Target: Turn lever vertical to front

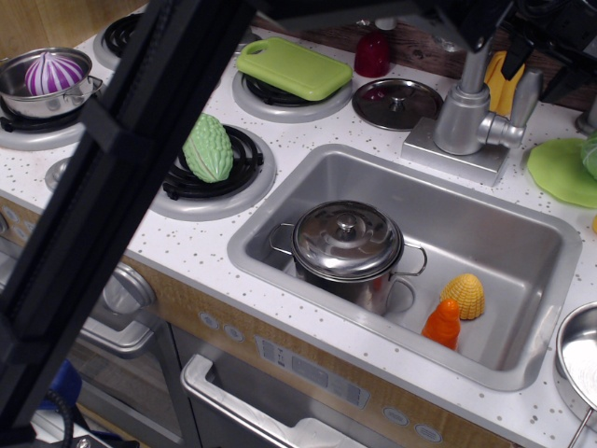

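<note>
The faucet's thick cylindrical body [462, 119] stands on a base behind the sink [308, 182]. The lever [528, 97], a flat silver-grey paddle, stands upright on a stubby stem at the body's right. My gripper [538, 71] comes in from the top right, dark and partly cut off by the frame edge. Its fingers [515, 54] appear to stand apart on either side of the lever's top, with the jaws open. Whether they touch the lever is unclear. The thin spout pipe [476, 61] rises behind.
A lidded steel pot [347, 245], a yellow toy [464, 295] and an orange bottle [443, 322] lie in the sink. A green gourd [208, 147] lies on a burner, with a green cutting board [293, 67] and a loose lid [396, 101] behind. My black arm link [121, 187] blocks the left.
</note>
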Action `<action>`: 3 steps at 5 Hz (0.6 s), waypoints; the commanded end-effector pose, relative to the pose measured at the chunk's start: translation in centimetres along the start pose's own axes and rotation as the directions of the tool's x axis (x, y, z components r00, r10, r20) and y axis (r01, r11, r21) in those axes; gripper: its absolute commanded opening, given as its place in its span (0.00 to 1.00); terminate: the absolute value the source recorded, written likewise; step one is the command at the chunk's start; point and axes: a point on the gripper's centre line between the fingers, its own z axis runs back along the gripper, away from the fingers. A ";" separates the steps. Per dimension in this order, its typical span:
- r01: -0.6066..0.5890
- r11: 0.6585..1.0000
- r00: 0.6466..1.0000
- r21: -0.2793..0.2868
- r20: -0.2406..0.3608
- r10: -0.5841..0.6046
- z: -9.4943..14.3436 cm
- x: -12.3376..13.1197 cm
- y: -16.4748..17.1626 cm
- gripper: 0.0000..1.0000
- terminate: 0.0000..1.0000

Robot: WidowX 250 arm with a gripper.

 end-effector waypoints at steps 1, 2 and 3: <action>-0.079 0.997 0.997 -0.022 0.019 0.079 2.7 0.3 0.1 0.00 0.00; -0.116 0.991 0.993 -0.068 -0.032 0.114 3.0 -1.6 -0.6 0.00 0.00; -0.144 0.983 0.988 -0.111 -0.067 0.138 2.4 -3.1 -1.1 0.00 0.00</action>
